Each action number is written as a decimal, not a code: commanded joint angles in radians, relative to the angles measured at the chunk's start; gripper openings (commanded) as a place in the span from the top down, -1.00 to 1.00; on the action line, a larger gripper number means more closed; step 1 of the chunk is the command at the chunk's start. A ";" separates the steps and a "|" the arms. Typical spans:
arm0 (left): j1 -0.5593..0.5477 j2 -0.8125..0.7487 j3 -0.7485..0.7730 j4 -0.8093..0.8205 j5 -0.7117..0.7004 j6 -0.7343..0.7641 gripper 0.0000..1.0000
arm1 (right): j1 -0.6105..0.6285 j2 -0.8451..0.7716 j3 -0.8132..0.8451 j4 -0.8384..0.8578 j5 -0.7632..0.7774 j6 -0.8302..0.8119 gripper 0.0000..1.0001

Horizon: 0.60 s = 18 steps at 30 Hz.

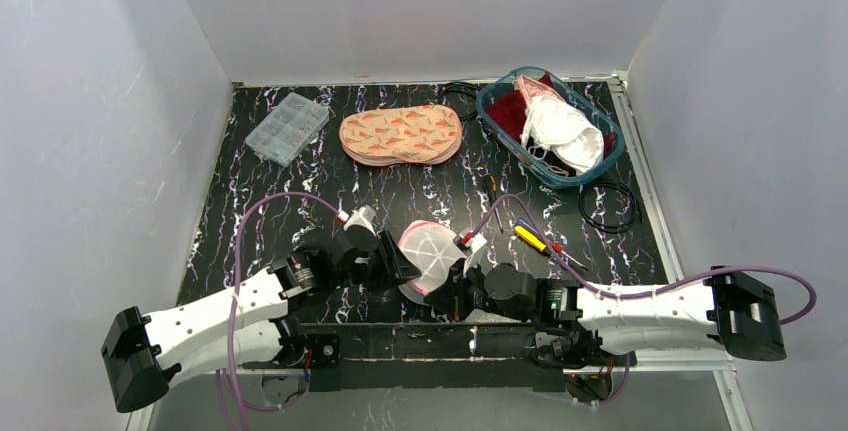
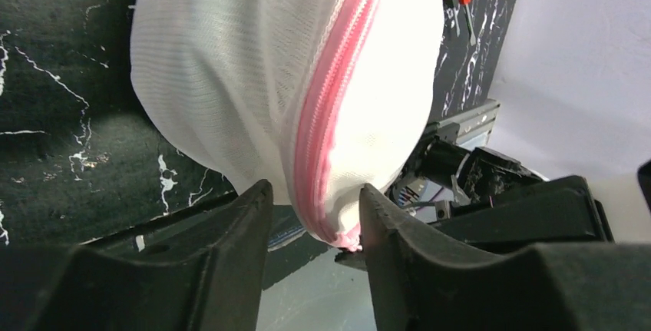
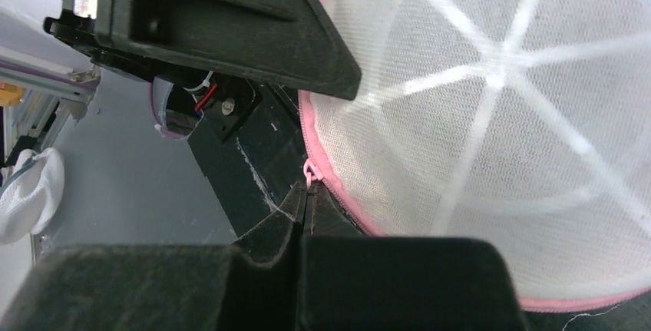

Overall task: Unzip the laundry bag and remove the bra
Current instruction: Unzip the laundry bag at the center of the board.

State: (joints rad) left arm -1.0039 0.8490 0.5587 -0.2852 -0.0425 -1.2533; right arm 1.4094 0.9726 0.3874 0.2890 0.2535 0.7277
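Unzipping step: the right gripper (image 3: pixel 305 199), fingers fully together, is pinching the pink pull (image 3: pixel 309 171) at their tips, with the bag (image 3: pixel 476 116) lying just beyond them. The left gripper (image 2: pixel 315 189), fingers narrowed, is closing on the bag's lower end, the zipper (image 2: pixel 330 100) running up between them. The likely best technique is drawing the pull along the zipper's curve while the left gripper anchors the seam taut. The bra is not showing through the mesh.

A white mesh laundry bag (image 1: pixel 428 254) with a pink zipper (image 2: pixel 330 100) is held up over the black, white-veined tabletop (image 1: pixel 400 191), near black fingers (image 2: pixel 230 231).
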 commanded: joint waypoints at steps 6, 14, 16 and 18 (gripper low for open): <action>-0.005 0.027 0.020 0.002 -0.103 -0.011 0.44 | 0.017 -0.024 0.037 0.046 0.031 -0.001 0.97; -0.004 -0.010 0.039 -0.067 -0.176 -0.009 1.00 | 0.016 -0.077 0.023 -0.031 0.067 0.004 0.97; -0.005 -0.020 0.041 -0.083 -0.189 -0.008 1.00 | 0.017 -0.099 0.018 -0.060 0.082 0.007 0.97; -0.003 -0.031 0.045 -0.098 -0.202 -0.005 1.00 | 0.017 -0.124 0.016 -0.101 0.106 0.009 0.97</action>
State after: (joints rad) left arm -1.0103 0.8436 0.5747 -0.2958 -0.1452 -1.2747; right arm 1.4162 0.9016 0.3874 0.2401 0.3122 0.7303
